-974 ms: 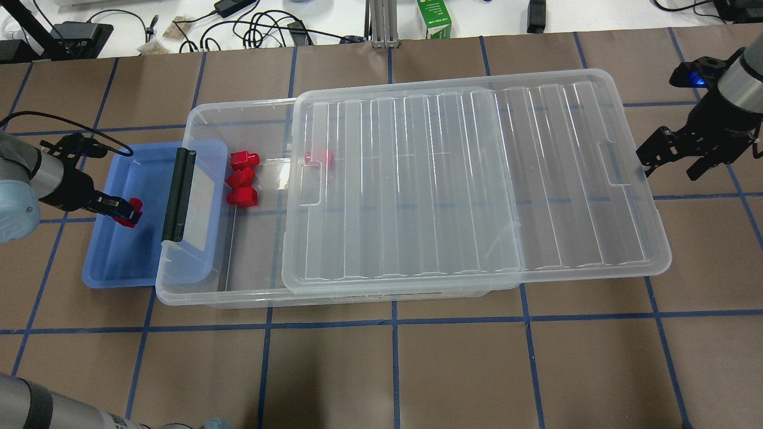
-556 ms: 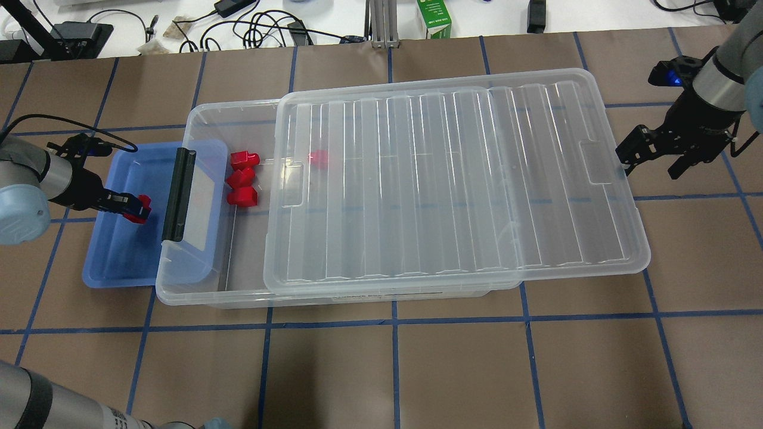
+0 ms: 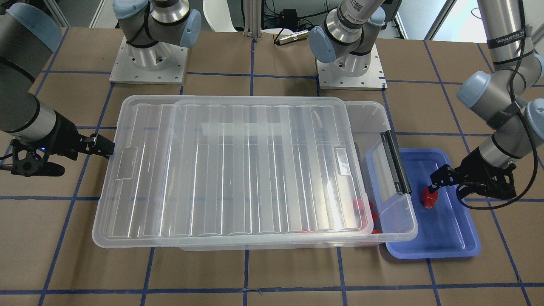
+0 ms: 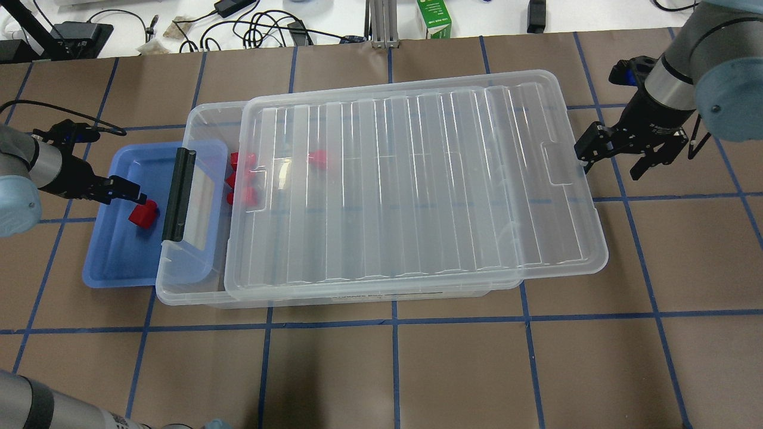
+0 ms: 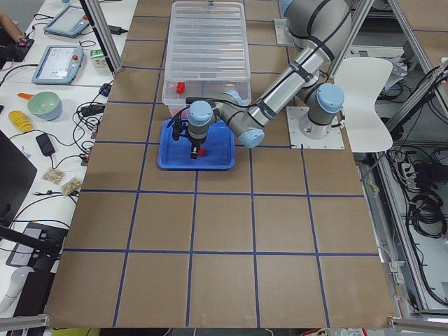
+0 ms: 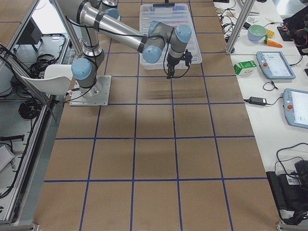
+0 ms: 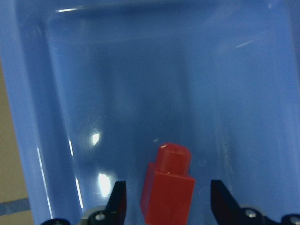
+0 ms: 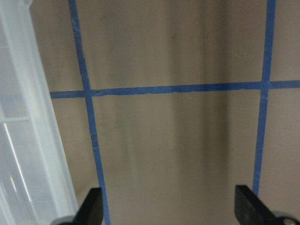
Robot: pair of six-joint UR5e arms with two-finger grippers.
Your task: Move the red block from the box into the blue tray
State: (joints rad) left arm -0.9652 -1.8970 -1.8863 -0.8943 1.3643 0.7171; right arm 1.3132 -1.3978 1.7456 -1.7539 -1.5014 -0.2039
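Observation:
The red block (image 4: 143,214) lies on the floor of the blue tray (image 4: 107,262), at the box's latch end. It also shows in the left wrist view (image 7: 169,197) and the front view (image 3: 428,199). My left gripper (image 4: 134,201) is open just above it, fingers (image 7: 118,201) apart on both sides with gaps. The box (image 4: 197,286) holds several more red blocks (image 4: 241,179), seen through its ribbed lid (image 4: 417,179), which lies shifted and covers most of the box. My right gripper (image 4: 614,161) is open at the lid's right end.
The box's black latch (image 4: 179,193) hangs over the tray's inner edge. A green carton (image 4: 434,18) and cables lie beyond the table's far edge. Brown table with blue tape lines (image 8: 178,88) lies under my right gripper.
My left gripper has opened and the red block now rests in the blue tray. My right gripper has moved left and the lid has slid left with it, covering the blocks in the box.

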